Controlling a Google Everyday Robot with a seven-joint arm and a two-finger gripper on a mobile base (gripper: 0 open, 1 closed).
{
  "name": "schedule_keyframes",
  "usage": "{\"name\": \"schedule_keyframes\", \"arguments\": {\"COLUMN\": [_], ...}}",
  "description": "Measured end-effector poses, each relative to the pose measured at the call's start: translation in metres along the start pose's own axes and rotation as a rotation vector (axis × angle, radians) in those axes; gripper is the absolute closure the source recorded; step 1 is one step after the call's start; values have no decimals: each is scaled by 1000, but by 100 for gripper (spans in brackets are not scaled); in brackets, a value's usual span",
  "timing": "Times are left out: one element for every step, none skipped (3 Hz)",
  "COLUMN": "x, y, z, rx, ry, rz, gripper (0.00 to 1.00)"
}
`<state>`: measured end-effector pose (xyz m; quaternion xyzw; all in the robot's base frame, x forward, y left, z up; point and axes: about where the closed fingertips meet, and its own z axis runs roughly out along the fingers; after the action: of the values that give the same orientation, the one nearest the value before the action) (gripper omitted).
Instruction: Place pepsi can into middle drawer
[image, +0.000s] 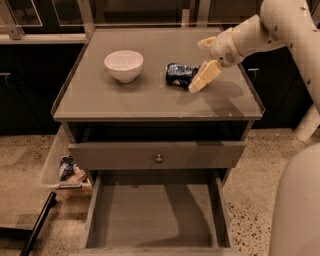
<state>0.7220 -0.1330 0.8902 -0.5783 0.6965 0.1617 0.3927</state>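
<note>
Beside the pepsi can (179, 74), claw (200, 64) gapes wide.

My pincer (204, 74), cream-white, sits just right of the pepsi can (179, 74). Can: dark blue w/ white + lighter blue marks. Bowl (123, 64) left of can: plain white. Worktop (150, 100) & middle drawer (155, 215): plain grey.

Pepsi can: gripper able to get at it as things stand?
Probably yes. The gripper hangs open right beside the pepsi can, which lies on the cabinet top; nothing stands between them, and the white bowl sits apart on its other side.
</note>
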Motion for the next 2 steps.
{"name": "schedule_keyframes", "arguments": {"x": [4, 6], "y": [-4, -5], "z": [14, 27], "rx": [-34, -65], "ry": [-6, -8], "rz": [29, 48], "gripper": [0, 0]}}
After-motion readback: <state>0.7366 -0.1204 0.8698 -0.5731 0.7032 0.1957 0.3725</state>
